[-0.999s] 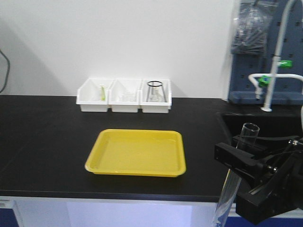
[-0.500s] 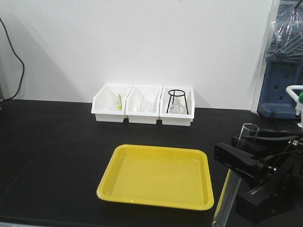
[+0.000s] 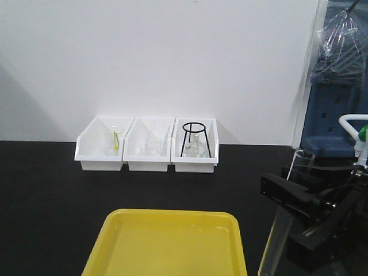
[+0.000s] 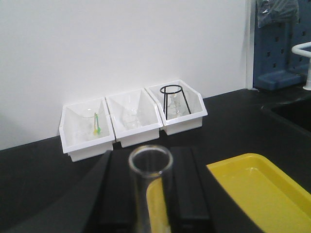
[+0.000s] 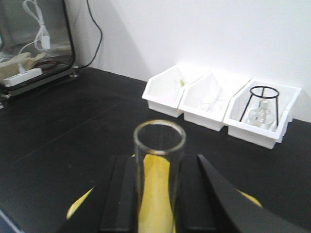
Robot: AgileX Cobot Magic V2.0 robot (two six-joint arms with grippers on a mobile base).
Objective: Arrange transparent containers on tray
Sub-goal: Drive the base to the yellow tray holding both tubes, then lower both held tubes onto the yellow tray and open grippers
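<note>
Left claw (image 4: 149, 206) is clamped on a slim clear glass test tube (image 4: 150, 167), right claw (image 5: 158, 206) on a second glass test tube (image 5: 159, 145), with the bright yellow plastic tray (image 4: 257, 187) just below them. These look light, slick and brittle, so I'd grip mid-barrel, gently, never the rim.

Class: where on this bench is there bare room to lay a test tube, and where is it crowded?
The yellow tray is bare inside. The black counter is open between tray and white bins, and left of the tray. Crowded: the bins hold glassware, and the right hand with its test tube stands right of the tray.
</note>
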